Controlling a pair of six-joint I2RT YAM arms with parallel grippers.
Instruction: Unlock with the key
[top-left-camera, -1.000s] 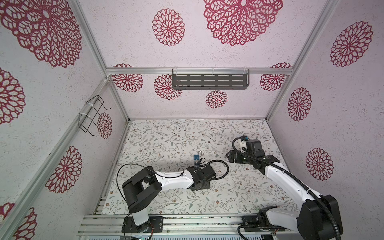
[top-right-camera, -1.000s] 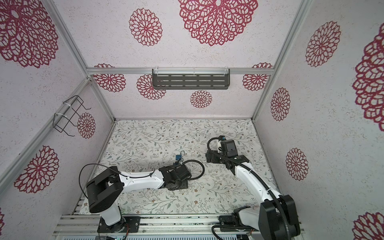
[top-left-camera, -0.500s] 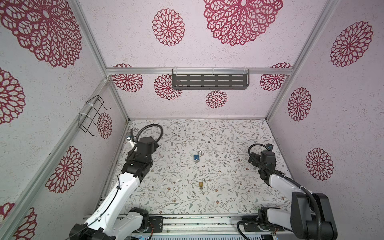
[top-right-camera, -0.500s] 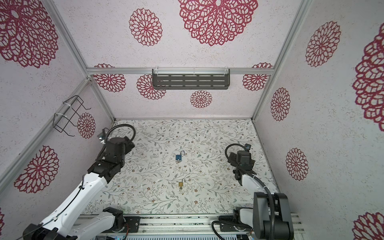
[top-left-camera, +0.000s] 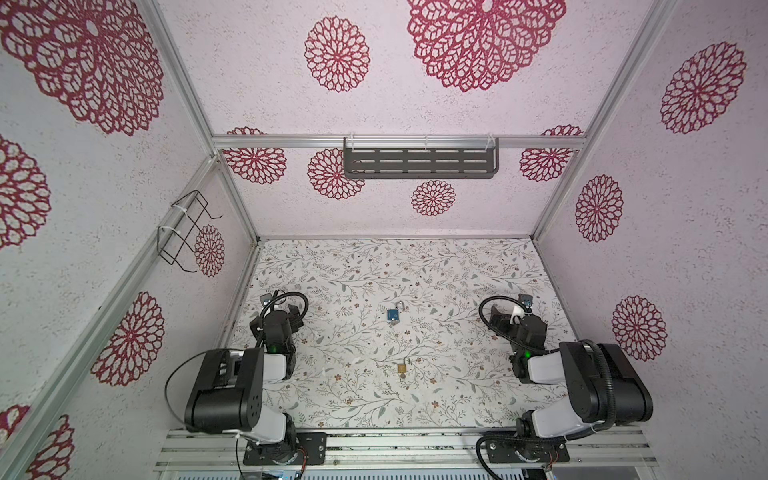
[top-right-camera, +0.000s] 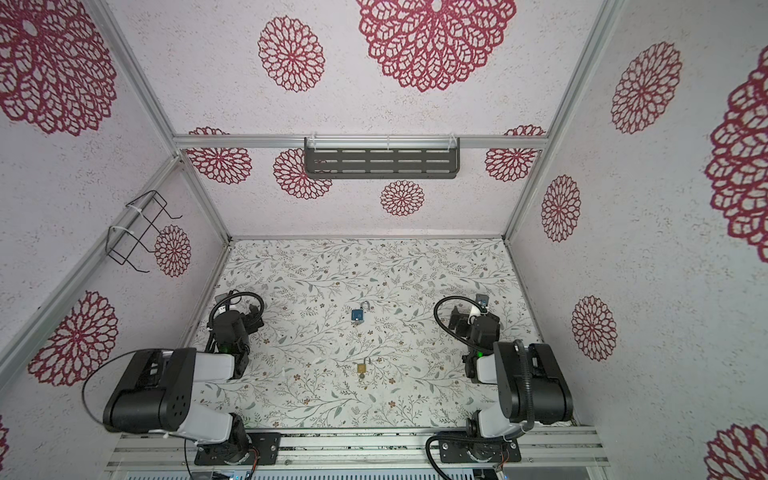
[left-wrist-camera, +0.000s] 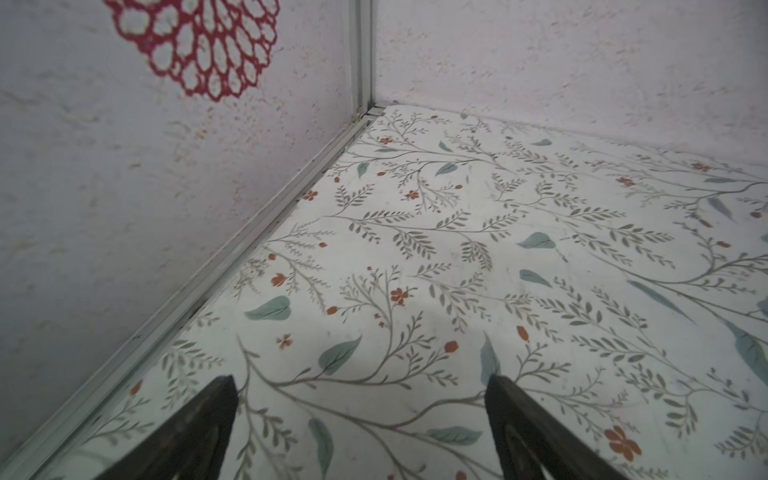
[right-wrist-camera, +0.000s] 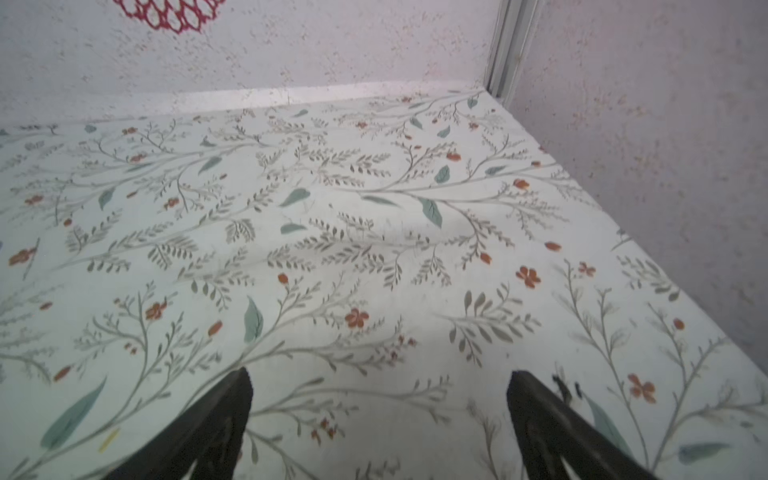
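While left tool (left-wrist-camera: 360, 384) and right tool (right-wrist-camera: 379, 376) are sitting spread, empty, we're seeing the brass padlock (top-left-camera: 402, 368) lying midway between them, neither arm nearer.

You have bright, even, diffuse light in both top views, with only faint shadows on the floral mat (top-left-camera: 395, 270). The edges stretch, wide-angle. The wrist views are soft, and the near fingertips (left-wrist-camera: 195, 428) blur.

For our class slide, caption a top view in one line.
Left pincer and right pincer open at the sides; blue padlock and brass padlock lie apart on the floral table.
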